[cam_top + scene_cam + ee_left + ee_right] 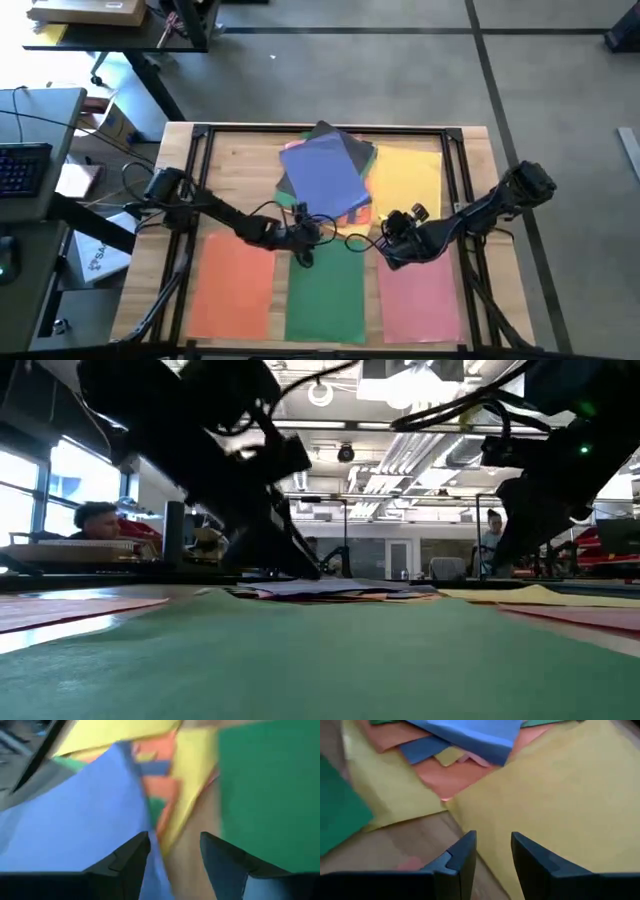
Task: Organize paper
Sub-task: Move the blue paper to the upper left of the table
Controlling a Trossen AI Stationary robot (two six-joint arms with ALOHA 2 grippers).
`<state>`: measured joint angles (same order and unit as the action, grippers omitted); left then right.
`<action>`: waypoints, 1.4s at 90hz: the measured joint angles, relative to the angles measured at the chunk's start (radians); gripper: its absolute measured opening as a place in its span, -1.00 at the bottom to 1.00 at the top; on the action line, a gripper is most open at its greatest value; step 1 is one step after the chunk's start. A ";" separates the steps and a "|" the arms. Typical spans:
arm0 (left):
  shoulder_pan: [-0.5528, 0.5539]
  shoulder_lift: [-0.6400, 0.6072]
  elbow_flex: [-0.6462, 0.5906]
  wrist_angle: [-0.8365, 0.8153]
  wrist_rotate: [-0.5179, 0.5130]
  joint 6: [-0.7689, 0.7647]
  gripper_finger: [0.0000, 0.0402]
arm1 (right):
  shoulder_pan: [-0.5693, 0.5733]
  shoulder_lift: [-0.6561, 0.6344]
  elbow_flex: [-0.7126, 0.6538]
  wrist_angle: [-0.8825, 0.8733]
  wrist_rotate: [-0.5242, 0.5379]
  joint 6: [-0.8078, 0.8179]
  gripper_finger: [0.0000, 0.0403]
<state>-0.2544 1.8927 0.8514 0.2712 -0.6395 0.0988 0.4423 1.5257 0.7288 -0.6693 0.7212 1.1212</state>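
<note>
Nearest me on the surface (468, 150) lie three flat sheets: orange (232, 285), green (325, 295) and pink (420, 295). Just past them I see my left fingers (175, 857) open over the messy pile's (325, 172) edge, and my right fingers (492, 852) open over the yellow sheet (560, 795).

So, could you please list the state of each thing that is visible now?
Mixed pile: unsorted, sheets overlapping, blue on top.
Orange sheet: flat, front left.
Green sheet: flat, front centre.
Pink sheet: flat, front right.
Yellow sheet: flat beside pile.
Left gripper: open, empty.
Right gripper: open, empty.
</note>
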 joint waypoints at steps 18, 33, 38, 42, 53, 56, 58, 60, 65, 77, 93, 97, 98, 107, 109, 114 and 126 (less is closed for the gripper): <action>-0.002 0.060 0.051 -0.104 -0.113 0.003 -0.16 | -0.002 0.000 0.000 0.002 0.012 -0.002 -0.46; -0.006 0.064 0.089 -0.208 -0.208 -0.030 -0.21 | -0.002 -0.001 0.000 0.004 0.012 -0.003 -0.47; -0.010 0.065 0.106 -0.237 -0.224 -0.019 -0.23 | -0.002 -0.001 0.000 0.005 0.012 -0.003 -0.46; -0.010 0.066 0.119 -0.260 -0.224 -0.013 -0.26 | -0.002 -0.001 0.000 0.004 0.013 -0.003 -0.46; -0.001 0.066 0.155 -0.318 -0.224 -0.016 -0.37 | -0.002 -0.001 0.000 0.005 0.013 -0.003 -0.47; 0.003 0.066 0.160 -0.334 -0.221 -0.016 -0.41 | -0.002 -0.001 0.000 0.005 0.012 -0.003 -0.47; 0.007 0.066 0.163 -0.346 -0.212 -0.016 -0.44 | -0.002 -0.001 0.000 0.005 0.012 -0.003 -0.47; 0.009 0.066 0.165 -0.352 -0.193 -0.016 -0.46 | -0.002 -0.001 0.000 0.005 0.012 -0.003 -0.47; 0.016 0.066 0.171 -0.357 -0.134 -0.021 -0.52 | -0.002 -0.001 0.001 0.005 0.013 -0.003 -0.47; 0.021 0.064 0.184 -0.360 0.016 -0.027 -0.54 | -0.002 -0.001 0.001 0.005 0.013 -0.003 -0.47; 0.042 0.059 0.197 -0.375 0.080 -0.070 -0.34 | -0.002 -0.001 0.001 0.005 0.013 -0.003 -0.47; 0.055 0.060 0.196 -0.395 0.076 -0.081 -0.29 | -0.002 -0.001 0.001 0.005 0.013 -0.003 -0.47; 0.058 0.062 0.196 -0.398 0.075 -0.086 -0.28 | -0.002 -0.001 0.001 0.005 0.013 -0.003 -0.47; 0.080 0.064 0.199 -0.440 0.050 -0.111 -0.22 | -0.002 -0.001 0.001 0.005 0.013 -0.003 -0.47; 0.084 0.064 0.199 -0.448 0.050 -0.110 -0.22 | -0.002 -0.001 0.001 0.006 0.013 -0.003 -0.47; 0.093 0.068 0.200 -0.454 0.049 -0.103 -0.21 | -0.002 -0.001 0.001 0.006 0.015 -0.003 -0.47; 0.092 0.071 0.200 -0.468 0.011 -0.098 -0.24 | -0.002 -0.001 0.001 0.007 0.017 0.000 -0.47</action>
<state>-0.1619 1.9633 1.0512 -0.1965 -0.6290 0.0006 0.4400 1.5249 0.7300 -0.6624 0.7383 1.1210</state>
